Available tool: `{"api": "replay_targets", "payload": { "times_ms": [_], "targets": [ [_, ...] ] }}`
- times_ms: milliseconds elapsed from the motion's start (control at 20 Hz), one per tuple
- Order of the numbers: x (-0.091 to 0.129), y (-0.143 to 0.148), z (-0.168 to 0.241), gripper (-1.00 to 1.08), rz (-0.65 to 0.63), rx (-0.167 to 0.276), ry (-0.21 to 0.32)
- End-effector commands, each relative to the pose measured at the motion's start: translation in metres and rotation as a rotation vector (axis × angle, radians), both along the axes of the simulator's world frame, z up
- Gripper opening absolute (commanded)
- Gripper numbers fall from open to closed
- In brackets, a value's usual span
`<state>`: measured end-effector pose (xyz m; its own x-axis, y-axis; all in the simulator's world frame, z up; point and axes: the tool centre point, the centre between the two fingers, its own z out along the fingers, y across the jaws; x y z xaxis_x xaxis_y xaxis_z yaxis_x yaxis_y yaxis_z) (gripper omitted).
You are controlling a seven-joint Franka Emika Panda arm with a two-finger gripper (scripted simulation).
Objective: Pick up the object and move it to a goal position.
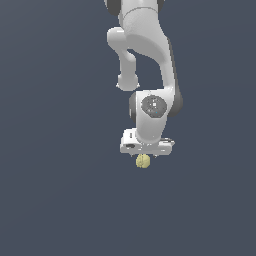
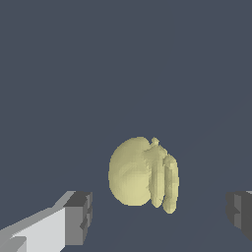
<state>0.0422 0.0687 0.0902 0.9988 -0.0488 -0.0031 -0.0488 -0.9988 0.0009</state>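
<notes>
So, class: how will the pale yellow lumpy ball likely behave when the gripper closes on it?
The ball looks roundish, so a nudge may roll it. Its ridged side could make contact uneven, letting it twist. The gripper is open, with the ball below its fingertips, untouched.

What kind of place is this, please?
Most likely a bare simulated test scene, not a real room: a flat, featureless dark grey ground, a smooth white arm, its gripper open, and one lumpy yellow ball.
</notes>
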Motion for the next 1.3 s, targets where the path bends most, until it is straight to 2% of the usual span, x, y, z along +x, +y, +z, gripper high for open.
{"api": "replay_targets", "payload": {
  "times_ms": [0,250,700,1000,1050,1250],
  "targets": [
    [0.003,0.003,-0.002,1.00,-0.001,0.000,-0.003],
    [0.001,0.003,-0.005,1.00,0.000,0.001,-0.001],
    [0.001,0.003,-0.044,1.00,-0.001,0.001,-0.003],
    [0.003,0.004,-0.052,1.00,-0.001,0.001,-0.003],
    [0.003,0.004,-0.052,-1.00,-0.001,0.001,-0.003],
    [0.003,0.004,-0.052,-1.00,-0.001,0.001,-0.003]
  ]
}}
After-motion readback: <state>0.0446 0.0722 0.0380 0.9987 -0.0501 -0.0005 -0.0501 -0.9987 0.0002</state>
